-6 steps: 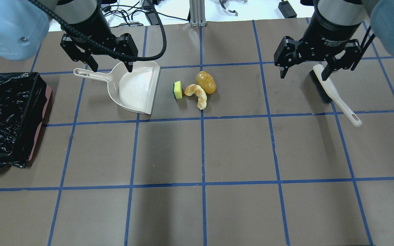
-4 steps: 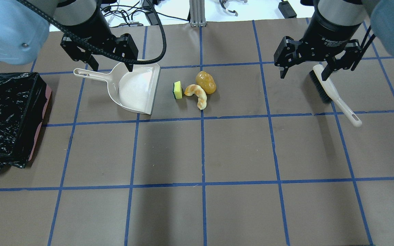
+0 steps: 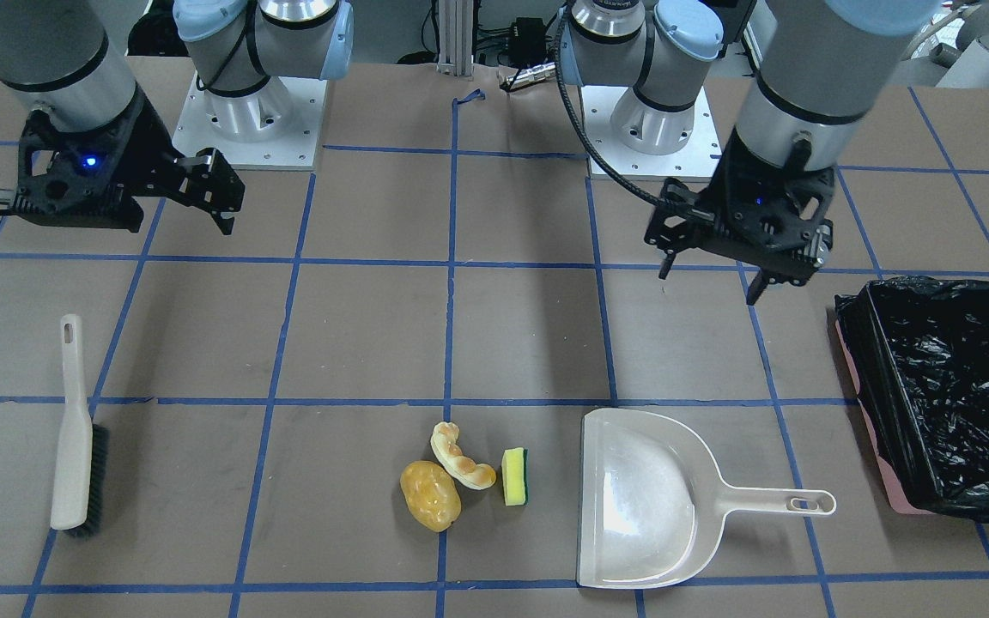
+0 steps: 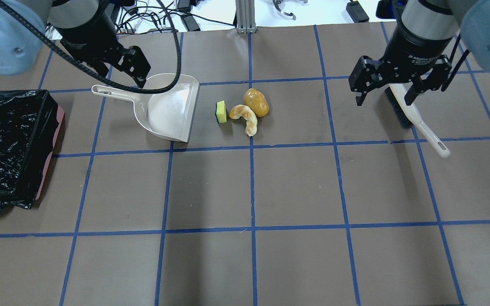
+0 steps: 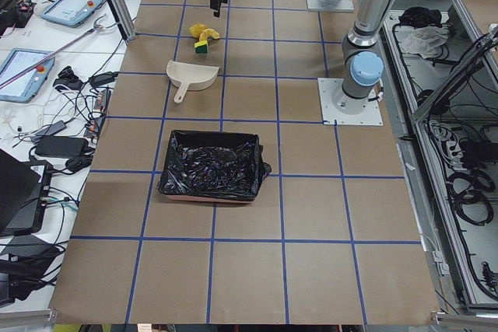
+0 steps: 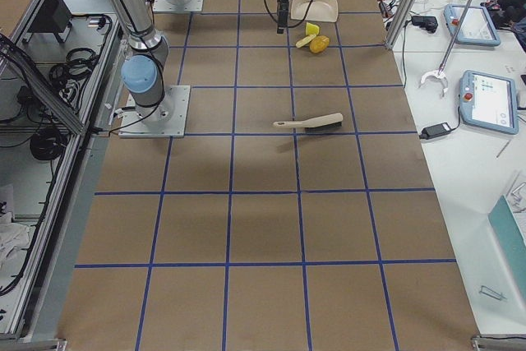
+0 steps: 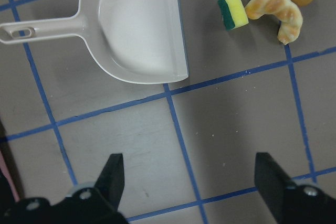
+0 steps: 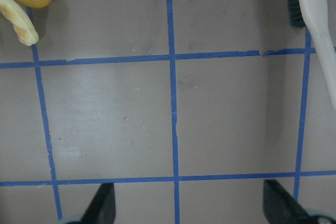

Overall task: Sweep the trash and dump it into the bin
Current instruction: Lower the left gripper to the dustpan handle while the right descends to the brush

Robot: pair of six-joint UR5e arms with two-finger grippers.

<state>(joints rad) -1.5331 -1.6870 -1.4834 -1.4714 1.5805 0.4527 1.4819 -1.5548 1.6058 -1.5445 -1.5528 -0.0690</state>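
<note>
Leftward goes the left claw (image 3: 709, 279), now spread wide, empty, raised on the robot's side of the cream-white plastic dustpan (image 4: 168, 110). The right claw (image 4: 384, 100), released too, hangs near the white black-bristled brush (image 4: 415, 114). 3 trash items lie on the brown worktop (image 4: 296, 187) between the claws: glossy golden-brown lump (image 4: 256, 102), curved tan bread piece (image 4: 244, 117), and yellow green-edged sponge (image 4: 221, 111) just beside the dustpan's mouth. The black-bagged pinkish bin (image 4: 7, 144) sits at the worktop's left end.

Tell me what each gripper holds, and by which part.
Nothing. The left gripper and right gripper are both open and empty; the dustpan and brush lie ungripped.

Robotics lab, teach pendants (image 6: 486, 98), loose cables (image 5: 467, 184), tape-gridded table (image 4: 296, 187)
</note>
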